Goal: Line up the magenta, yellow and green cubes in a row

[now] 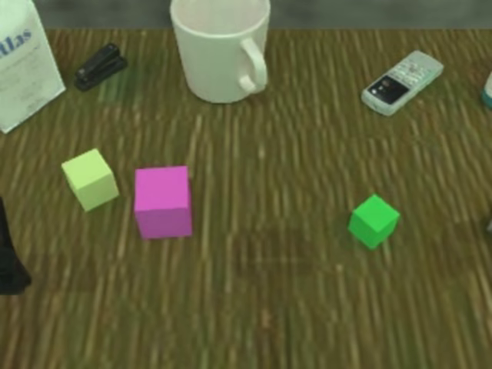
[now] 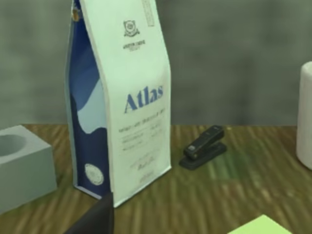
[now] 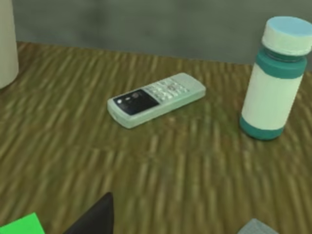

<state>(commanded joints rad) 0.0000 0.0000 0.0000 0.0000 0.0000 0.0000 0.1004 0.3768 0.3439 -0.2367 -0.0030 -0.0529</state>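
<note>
Three cubes rest apart on the wooden table. The pale yellow cube lies at the left, and one of its corners shows in the left wrist view. Close to its right stands the larger magenta cube, with a narrow gap between them. The small green cube sits alone to the right of centre, turned at an angle; its corner shows in the right wrist view. My left gripper is parked at the table's left edge and holds nothing. My right gripper is out of the top view.
A white mug stands at the back centre. At the back left are an Atlas bag, a black stapler and a grey block. A handset and a teal-capped bottle are at the back right.
</note>
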